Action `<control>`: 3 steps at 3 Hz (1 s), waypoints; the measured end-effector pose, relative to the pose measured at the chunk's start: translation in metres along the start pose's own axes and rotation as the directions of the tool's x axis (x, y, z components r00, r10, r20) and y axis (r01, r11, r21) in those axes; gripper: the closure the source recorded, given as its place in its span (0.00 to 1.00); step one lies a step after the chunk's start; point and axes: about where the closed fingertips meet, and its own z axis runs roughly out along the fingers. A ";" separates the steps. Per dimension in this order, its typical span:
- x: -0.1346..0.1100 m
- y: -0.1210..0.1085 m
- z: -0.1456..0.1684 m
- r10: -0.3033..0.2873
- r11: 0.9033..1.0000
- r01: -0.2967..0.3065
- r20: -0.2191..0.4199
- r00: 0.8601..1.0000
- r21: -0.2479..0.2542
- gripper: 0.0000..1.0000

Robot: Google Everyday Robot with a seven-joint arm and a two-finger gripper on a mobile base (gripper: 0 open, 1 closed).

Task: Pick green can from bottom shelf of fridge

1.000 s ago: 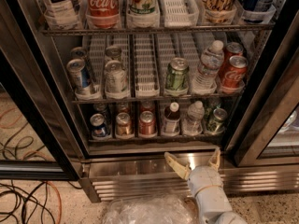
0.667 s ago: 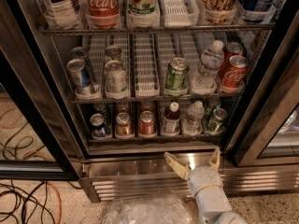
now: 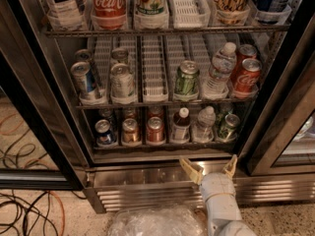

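The fridge (image 3: 147,178) stands open in front of me. The green can (image 3: 228,127), dark green with a silver top, stands at the far right of the bottom shelf (image 3: 162,145). My gripper (image 3: 209,166) is open and empty. It hangs in front of the steel ledge just below the bottom shelf, below and slightly left of the green can. Its two tan fingers (image 3: 190,169) point up towards the shelf. On the same shelf stand a blue can (image 3: 104,132), a gold can (image 3: 130,130), a red can (image 3: 155,129), a dark bottle (image 3: 181,125) and a water bottle (image 3: 204,125).
The middle shelf holds a paler green can (image 3: 186,79), a water bottle (image 3: 218,72) and red Coke cans (image 3: 246,75). A glass door (image 3: 288,117) stands open at the left. A ribbed grille (image 3: 142,198), a crumpled plastic bag (image 3: 157,222) and floor cables (image 3: 27,210) lie below.
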 end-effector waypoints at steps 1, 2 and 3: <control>0.004 -0.016 0.012 0.023 0.998 -0.025 0.036 0.999 0.049 0.00; 0.017 -0.030 0.020 0.054 0.994 -0.060 0.065 0.996 0.090 0.00; 0.023 -0.033 0.029 0.045 0.994 -0.051 0.061 0.997 0.097 0.00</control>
